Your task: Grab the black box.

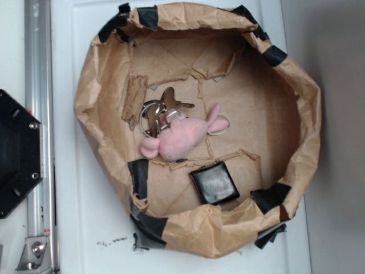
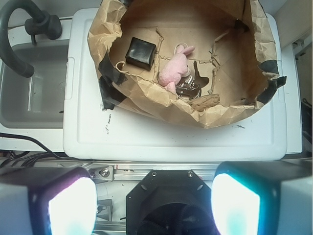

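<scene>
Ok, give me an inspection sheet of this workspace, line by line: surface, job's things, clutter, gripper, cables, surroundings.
Surface: white lid bearing a taped brown paper nest.
Job's things: black box lies flat in the nest, untouched.
Clutter: pink plush toy beside the box, keys behind it.
Gripper: gripper open, fingers far short of the nest.
Cables: black cable left of the lid.
Surroundings: sink, faucet, metal rail, black hexagonal plate.

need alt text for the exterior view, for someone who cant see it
A small glossy black box lies inside a crumpled brown paper bin patched with black tape, seen from above on a white surface. Just up and left of it lies a pink plush toy beside a bunch of keys; the robot's gripper is not in this view.
</scene>
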Action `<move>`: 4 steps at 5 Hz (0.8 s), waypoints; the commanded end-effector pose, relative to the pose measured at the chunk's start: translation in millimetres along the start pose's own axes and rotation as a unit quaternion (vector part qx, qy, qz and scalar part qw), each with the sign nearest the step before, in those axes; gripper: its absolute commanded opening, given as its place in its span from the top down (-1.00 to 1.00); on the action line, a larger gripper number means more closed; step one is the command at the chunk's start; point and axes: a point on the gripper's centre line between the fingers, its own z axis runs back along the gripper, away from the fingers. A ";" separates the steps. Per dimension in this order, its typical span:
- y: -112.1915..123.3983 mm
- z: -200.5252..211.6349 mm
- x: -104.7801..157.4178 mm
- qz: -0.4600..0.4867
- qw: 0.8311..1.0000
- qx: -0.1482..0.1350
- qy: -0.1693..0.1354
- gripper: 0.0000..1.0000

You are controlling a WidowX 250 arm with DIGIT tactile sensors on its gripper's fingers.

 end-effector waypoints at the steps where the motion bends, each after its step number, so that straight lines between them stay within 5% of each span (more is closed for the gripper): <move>1: 0.0 0.0 0.0 0.000 1.000 0.000 0.000 -1.00; 4: -17.3 -50.5 116.2 -0.158 0.987 0.001 -0.031 -1.00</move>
